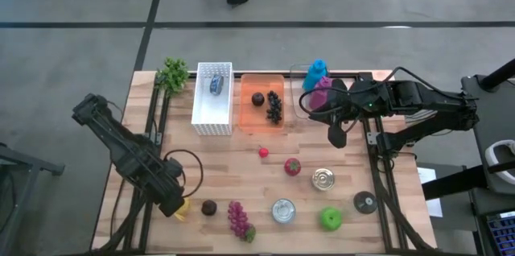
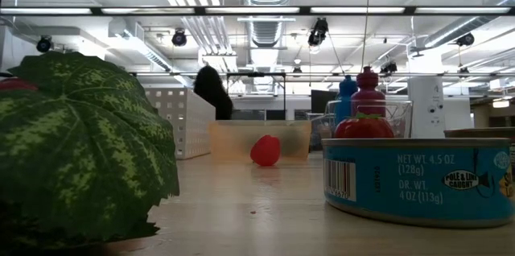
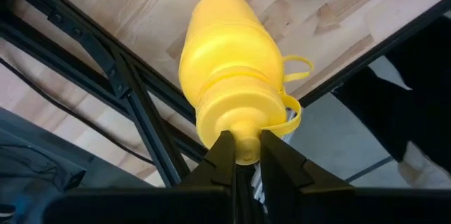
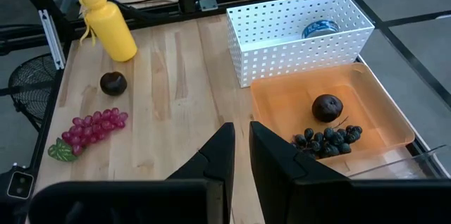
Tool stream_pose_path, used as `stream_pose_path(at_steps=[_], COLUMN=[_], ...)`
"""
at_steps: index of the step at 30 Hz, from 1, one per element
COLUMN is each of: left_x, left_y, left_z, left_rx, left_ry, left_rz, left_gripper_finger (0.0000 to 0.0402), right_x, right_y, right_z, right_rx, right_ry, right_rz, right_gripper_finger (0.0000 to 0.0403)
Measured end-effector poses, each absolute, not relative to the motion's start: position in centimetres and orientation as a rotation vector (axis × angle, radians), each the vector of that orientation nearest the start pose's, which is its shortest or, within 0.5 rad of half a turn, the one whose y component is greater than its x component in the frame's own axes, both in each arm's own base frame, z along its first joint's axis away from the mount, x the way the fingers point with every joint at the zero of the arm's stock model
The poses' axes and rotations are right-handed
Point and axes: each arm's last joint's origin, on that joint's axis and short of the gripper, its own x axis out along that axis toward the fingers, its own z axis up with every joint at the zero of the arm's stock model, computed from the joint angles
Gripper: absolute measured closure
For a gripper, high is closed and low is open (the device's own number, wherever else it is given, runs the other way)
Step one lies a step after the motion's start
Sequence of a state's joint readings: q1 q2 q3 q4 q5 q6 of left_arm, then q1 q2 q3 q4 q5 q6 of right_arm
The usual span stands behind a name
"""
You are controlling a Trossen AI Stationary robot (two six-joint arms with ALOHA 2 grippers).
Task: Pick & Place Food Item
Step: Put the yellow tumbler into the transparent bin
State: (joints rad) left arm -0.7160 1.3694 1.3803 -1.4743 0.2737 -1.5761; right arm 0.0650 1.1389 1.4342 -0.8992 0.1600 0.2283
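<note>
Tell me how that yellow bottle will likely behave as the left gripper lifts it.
The left gripper is shut on just the narrow cap of the yellow bottle, so the wider body may swing or pivot. Its smooth plastic probably slips easily. It stands at the table's edge, so a drop could send it off.

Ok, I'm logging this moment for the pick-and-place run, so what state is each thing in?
Left hand: shut on the yellow bottle's cap.
Yellow bottle: upright at the table's corner.
Right hand: shut, empty, raised over the table.
Orange tray: holds dark grapes and a dark fruit.
White basket: holds a blue tin.
</note>
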Motion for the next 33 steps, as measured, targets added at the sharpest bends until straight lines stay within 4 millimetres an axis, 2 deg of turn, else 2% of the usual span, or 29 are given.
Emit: stream_pose_path(at_steps=[5, 15, 28, 33], left_x=[16.0, 15.8, 18.9, 20.8], left_y=[-14.3, -11.4, -6.3, -4.7], left_z=[33.6, 34.9, 34.8, 34.3], left_rx=[-0.887, -0.954, -0.854, -0.798], left_ry=[1.653, 1.605, 1.431, 1.392], left_rz=[0.491, 0.503, 0.449, 0.390], left_gripper_finger=[0.0364, 0.0364, 0.0359, 0.0357], right_x=[20.6, 20.6, 20.6, 20.6], right_y=[0.9, 0.9, 0.9, 0.9], right_z=[41.7, 41.7, 41.7, 41.7], right_rx=[0.153, 0.153, 0.151, 0.151], right_ry=[0.586, 0.587, 0.587, 0.587], right_rz=[-0.160, -0.160, -0.159, -0.159], right_gripper_finger=[0.0364, 0.0364, 0.0364, 0.0364])
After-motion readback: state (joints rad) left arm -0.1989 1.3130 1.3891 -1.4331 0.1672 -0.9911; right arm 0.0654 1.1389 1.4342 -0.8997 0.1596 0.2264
